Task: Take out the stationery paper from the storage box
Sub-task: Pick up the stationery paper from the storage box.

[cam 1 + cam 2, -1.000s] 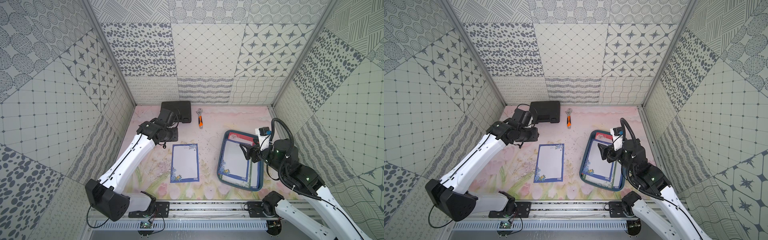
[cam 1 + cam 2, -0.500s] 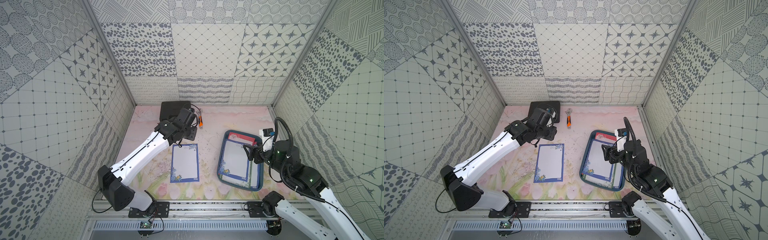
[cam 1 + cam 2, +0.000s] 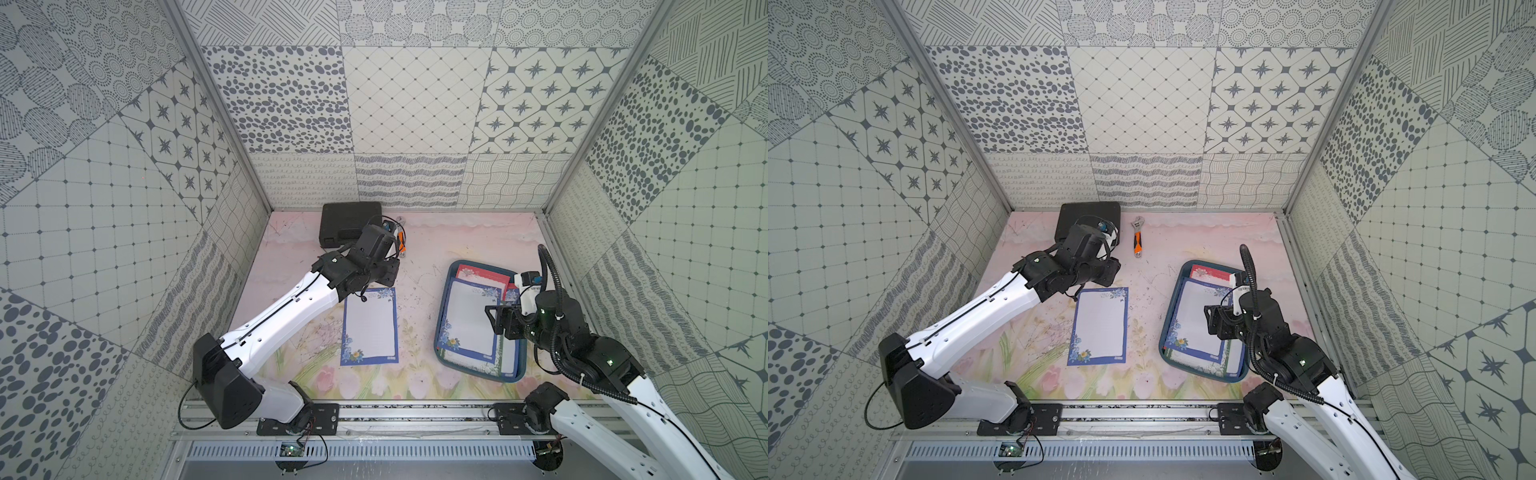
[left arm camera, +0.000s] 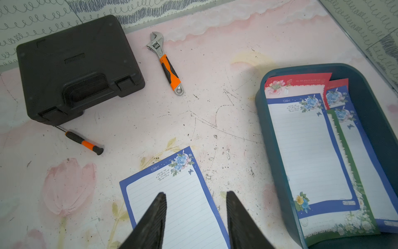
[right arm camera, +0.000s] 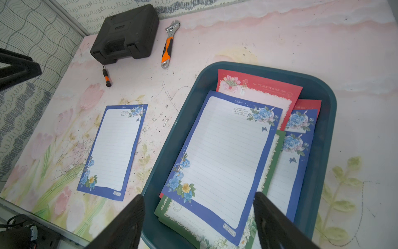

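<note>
The flowered pink table (image 3: 457, 241) fills the floor of the tiled booth, and both arms reach in over it from the near rail. The left arm (image 3: 291, 316) stretches toward the far side and the right arm (image 3: 602, 361) bends in over the box. A closed black tool case (image 4: 73, 69) sits against the back wall, well apart from the storage box (image 5: 325, 129), a teal tray lying toward the right side of the table. Most of the stationery paper (image 5: 224, 155) is inside that tray in an untidy overlapping stack. A blue-bordered sheet is on top, with green-, red- and more blue-bordered sheets showing from beneath it. One loose sheet (image 3: 369, 328), also blue-bordered, lies flat on the table just left of the tray, not touching it. The right gripper (image 5: 198, 195) hangs over the near end of the stack with its fingers spread wide and nothing between them. The left gripper (image 4: 196, 194) is above the far end of the loose sheet, its fingers parted and empty. It hangs well above the table. An orange-handled wrench (image 3: 1137, 243) lies just beside the case, and a small screwdriver (image 4: 83, 141) has its tip tucked under the case's front edge.
</note>
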{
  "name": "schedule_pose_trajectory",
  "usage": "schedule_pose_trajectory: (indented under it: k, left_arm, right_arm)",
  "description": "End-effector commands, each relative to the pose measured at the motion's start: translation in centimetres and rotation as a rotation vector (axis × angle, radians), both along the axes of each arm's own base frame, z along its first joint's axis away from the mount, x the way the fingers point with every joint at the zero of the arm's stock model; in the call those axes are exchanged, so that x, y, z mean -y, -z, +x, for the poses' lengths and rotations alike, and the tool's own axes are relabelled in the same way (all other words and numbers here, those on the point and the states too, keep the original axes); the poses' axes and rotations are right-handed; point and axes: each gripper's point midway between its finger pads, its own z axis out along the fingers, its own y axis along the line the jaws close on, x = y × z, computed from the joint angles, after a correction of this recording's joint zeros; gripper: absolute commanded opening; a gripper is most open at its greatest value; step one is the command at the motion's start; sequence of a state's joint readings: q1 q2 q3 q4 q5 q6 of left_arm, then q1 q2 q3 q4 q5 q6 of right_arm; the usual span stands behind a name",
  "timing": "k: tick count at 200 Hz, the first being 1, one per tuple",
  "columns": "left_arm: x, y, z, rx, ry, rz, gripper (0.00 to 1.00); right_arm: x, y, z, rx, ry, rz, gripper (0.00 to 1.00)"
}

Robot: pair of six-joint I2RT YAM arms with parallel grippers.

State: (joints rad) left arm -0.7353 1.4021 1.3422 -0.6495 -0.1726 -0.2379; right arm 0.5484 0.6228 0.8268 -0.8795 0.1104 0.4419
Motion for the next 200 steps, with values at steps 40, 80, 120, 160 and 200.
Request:
schedule_pose_trajectory:
  k: [40, 80, 120, 160, 200]
  left_arm:
    - [1.7, 2.3, 0.1, -0.032, 0.004, -0.066, 0.45]
    - [2.8, 4.4, -0.4, -0.137, 0.014, -0.049, 0.44]
    - [5.3, 7.7, -1.3, -0.222, 0.031, -0.032, 0.45]
    - [8.9, 10.3, -1.8, -0.279, 0.1, -0.018, 0.44]
    - [11.3, 11.3, -2.4, -0.338, 0.135, -0.062, 0.44]
  right_arm:
    - [-1.5, 2.4, 0.9, -0.13, 0.006, 0.057, 0.78]
    - [-1.8, 4.8, 1.6, -0.248, 0.051, 0.129, 0.71]
    - [0.2, 7.5, 2.3, -0.315, 0.165, 0.099, 0.66]
    - [1.6, 9.1, 2.8, -0.327, 0.258, 0.102, 0.65]
    - [2.0, 10.5, 2.9, -0.35, 0.294, 0.115, 0.63]
